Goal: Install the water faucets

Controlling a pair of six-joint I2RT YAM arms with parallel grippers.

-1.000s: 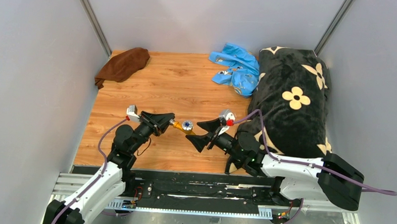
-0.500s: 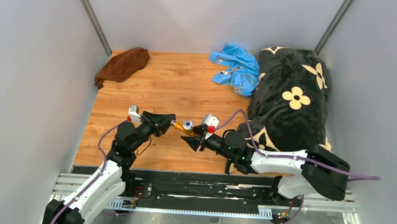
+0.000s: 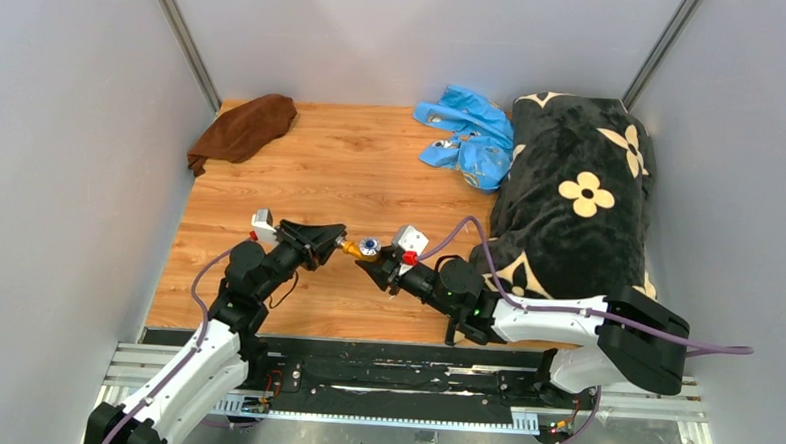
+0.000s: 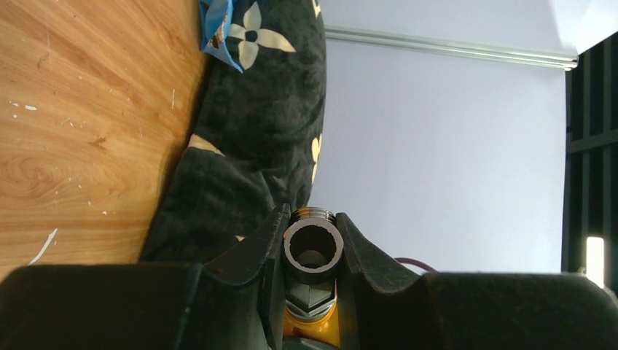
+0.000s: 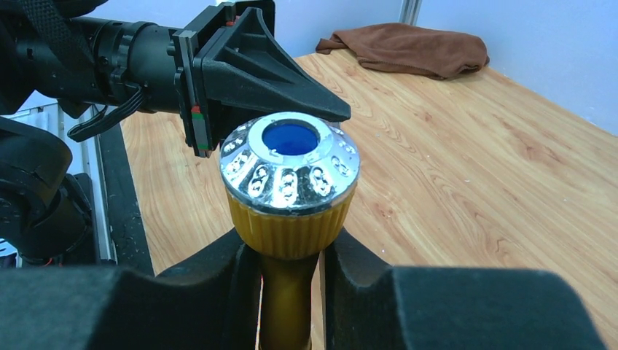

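From above, the tap spout point(image 3: 358, 248) is bridged between the left gripper point(image 3: 334, 241) and the right gripper point(image 3: 375, 268) at the near middle of the counter point(image 3: 321, 169), too small there to show either grip. The left wrist view shows that arm's jaws clamped on either side of the spout's open grey pipe end. The right wrist view shows its jaws clamped on the orange neck, just under the ribbed collar and the round silver end with a blue centre. The overhead view shows the blue plastic bag point(image 3: 468, 135) at the far edge, touching the black flowered blanket point(image 3: 581, 190); its contents cannot be told. A brown cloth point(image 3: 243, 125) lies in the far left corner.
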